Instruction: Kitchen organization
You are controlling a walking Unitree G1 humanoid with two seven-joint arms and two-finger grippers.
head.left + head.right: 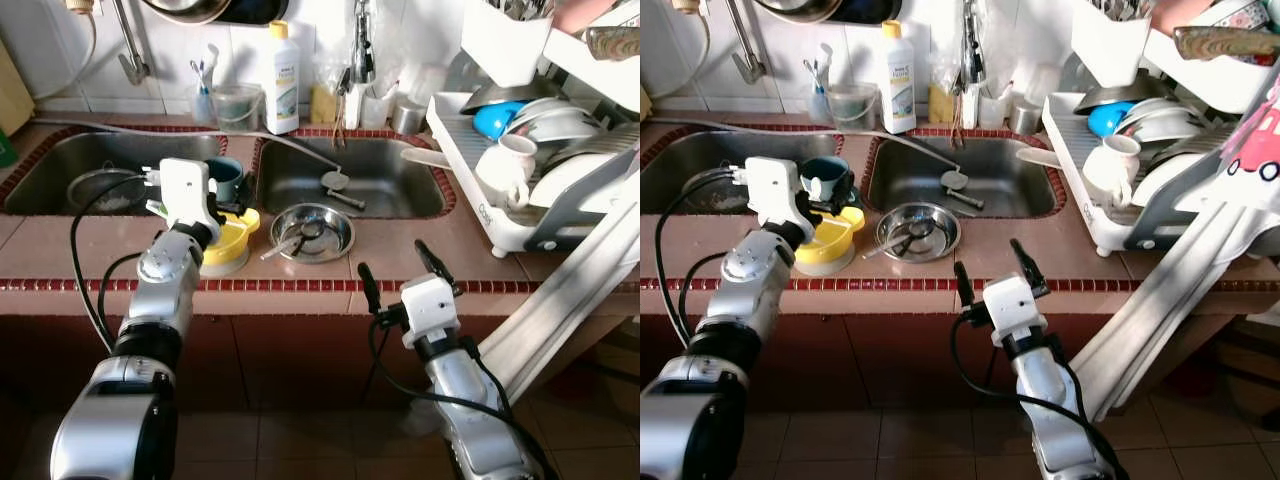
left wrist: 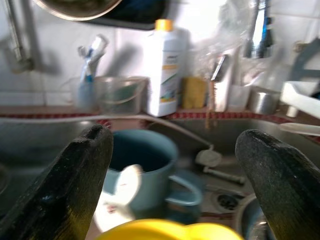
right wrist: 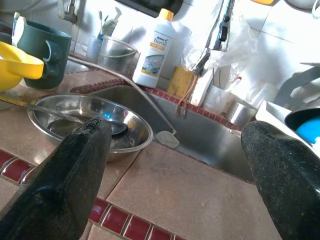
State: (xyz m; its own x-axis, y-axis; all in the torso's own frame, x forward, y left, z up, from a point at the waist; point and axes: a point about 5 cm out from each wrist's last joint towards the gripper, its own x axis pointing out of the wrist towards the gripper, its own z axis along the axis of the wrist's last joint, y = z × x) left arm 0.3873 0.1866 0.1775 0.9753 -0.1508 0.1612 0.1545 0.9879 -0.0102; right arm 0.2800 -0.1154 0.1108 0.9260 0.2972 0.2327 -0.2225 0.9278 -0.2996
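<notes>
1. On the tiled counter strip between the two sink basins, the left gripper (image 2: 172, 185) hovers low over a yellow bowl (image 1: 232, 240), its fingers spread wide and holding nothing; a teal mug (image 1: 224, 178) stands just beyond the bowl at twelve o'clock, touching or nearly touching it.
2. At three o'clock from the bowl sits a steel bowl (image 1: 312, 232) with a spoon (image 3: 75, 116) lying in it; the right-hand sink (image 1: 350, 180) lies behind at twelve o'clock, a ladle (image 1: 338, 186) on its floor.
3. The right gripper (image 1: 402, 272) hangs at the counter's front edge, at five o'clock from the steel bowl, fingers wide apart and empty.
4. The dish rack (image 1: 500, 215), crowded with a white cup (image 1: 505, 165) and plates, stands at three o'clock on the counter; a detergent bottle (image 1: 282, 80) stands against the wall.
5. Judged step: the left arm is lining up on the mug or the yellow bowl; I cannot tell which.
6. Next move calls for straddling one rim cleanly, closing without nudging the neighbour, then lifting clear before carrying it.
</notes>
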